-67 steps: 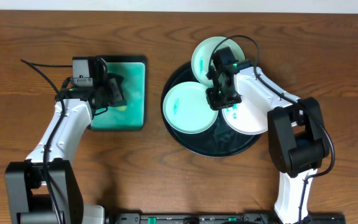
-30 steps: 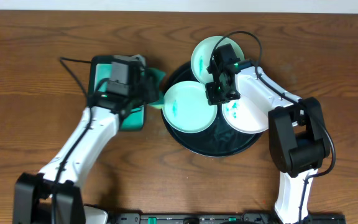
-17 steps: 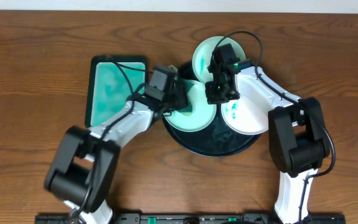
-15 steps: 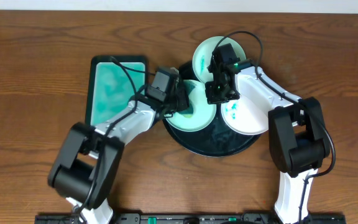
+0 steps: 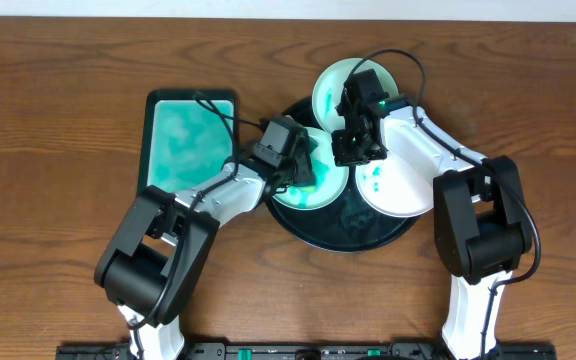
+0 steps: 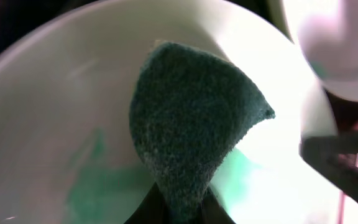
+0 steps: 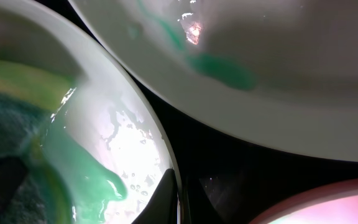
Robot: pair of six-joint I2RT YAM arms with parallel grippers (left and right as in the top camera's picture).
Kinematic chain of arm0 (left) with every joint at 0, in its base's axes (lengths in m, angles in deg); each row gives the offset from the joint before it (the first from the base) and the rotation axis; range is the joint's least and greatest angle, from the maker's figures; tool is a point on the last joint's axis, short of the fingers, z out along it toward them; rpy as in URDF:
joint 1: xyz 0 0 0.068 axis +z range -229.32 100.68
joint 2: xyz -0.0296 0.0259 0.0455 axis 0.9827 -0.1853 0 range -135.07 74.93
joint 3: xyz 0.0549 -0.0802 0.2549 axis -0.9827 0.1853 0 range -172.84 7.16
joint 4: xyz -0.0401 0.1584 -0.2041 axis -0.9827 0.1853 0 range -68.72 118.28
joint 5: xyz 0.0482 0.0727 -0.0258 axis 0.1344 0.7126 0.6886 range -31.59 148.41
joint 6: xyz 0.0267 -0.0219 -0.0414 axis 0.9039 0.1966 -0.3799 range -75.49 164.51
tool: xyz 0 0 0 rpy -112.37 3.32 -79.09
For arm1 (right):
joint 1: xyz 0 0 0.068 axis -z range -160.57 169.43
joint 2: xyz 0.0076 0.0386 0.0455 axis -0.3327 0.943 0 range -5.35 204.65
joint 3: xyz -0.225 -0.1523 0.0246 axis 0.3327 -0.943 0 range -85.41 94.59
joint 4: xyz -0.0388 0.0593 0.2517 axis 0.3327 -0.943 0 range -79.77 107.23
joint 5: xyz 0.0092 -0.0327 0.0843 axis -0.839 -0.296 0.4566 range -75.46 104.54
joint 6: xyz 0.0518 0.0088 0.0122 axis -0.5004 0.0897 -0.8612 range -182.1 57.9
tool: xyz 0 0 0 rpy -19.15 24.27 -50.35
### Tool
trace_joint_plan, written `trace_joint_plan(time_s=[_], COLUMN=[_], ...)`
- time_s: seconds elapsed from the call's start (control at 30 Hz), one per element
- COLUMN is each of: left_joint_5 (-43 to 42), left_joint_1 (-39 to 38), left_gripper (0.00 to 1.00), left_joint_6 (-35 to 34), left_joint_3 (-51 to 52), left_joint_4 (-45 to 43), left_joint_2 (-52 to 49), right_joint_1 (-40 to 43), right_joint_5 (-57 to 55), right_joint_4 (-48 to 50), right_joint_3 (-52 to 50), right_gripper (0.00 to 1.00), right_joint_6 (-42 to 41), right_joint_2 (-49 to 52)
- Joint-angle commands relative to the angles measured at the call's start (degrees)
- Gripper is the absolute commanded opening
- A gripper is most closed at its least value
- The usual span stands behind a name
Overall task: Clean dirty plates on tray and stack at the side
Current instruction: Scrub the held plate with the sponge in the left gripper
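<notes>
Three plates lie on the black tray (image 5: 348, 228): a mint-green plate (image 5: 346, 82) at the back, a mint-green plate (image 5: 320, 190) on the left and a white plate (image 5: 396, 188) on the right with teal smudges. My left gripper (image 5: 294, 168) is shut on a dark green sponge (image 6: 191, 134) and presses it onto the left plate (image 6: 61, 118), which carries a teal smear. My right gripper (image 5: 352, 152) is shut on that plate's rim (image 7: 169, 168). The right wrist view shows green smear on that plate (image 7: 79, 168), the back plate (image 7: 278, 93) and the sponge (image 7: 5, 124).
A green rectangular sponge tray (image 5: 188, 135) lies left of the black tray, with no sponge on it. My two arms meet over the black tray's left half. Brown wooden table (image 5: 58, 200) surrounds everything.
My left gripper has carried the sponge from the green sponge tray rightward onto the left mint-green plate. My right gripper has stayed on that plate's rim.
</notes>
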State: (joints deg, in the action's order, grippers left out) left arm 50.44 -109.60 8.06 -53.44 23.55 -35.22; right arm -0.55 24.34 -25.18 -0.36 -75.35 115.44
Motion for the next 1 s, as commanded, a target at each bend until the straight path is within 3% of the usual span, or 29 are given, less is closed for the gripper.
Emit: trace_joint_plan(time_s=[0.0,0.2,0.37,0.5,0.57,0.7,0.97], left_joint_5=[19.5,26.5,28.1,18.5,9.5,-0.6,-1.5], left_joint_1=[1.0,1.1,1.1,1.0,1.0,0.8,0.2], left_gripper=[0.07,0.07,0.07,0.07,0.07,0.07,0.07], left_joint_6=[0.8,7.1,7.9,6.5,3.7,-2.0,-3.3], left_joint_3=[0.7,0.6,0.1,0.0,0.0,0.0,0.2], left_joint_4=[5.5,6.9,7.1,5.8,3.9,0.8,-0.4], left_joint_2=[-1.5,-0.6,3.5,6.2,6.2,5.1,0.6], right_joint_1=[0.4,0.4,0.4,0.4,0.4,0.4,0.4], right_joint_5=[1.0,1.0,1.0,1.0,1.0,1.0,1.0], right_joint_4=[0.3,0.2,0.2,0.2,0.2,0.2,0.2], right_joint_3=[-0.3,-0.3,-0.3,-0.3,-0.3,-0.3,-0.3], right_gripper=[0.01,0.01,0.01,0.01,0.01,0.01,0.01], right_joint_6=[-1.5,-1.5,-1.5,-1.5,-1.5,-1.5,-1.5], right_joint_2=[0.6,0.6,0.6,0.6,0.6,0.6,0.6])
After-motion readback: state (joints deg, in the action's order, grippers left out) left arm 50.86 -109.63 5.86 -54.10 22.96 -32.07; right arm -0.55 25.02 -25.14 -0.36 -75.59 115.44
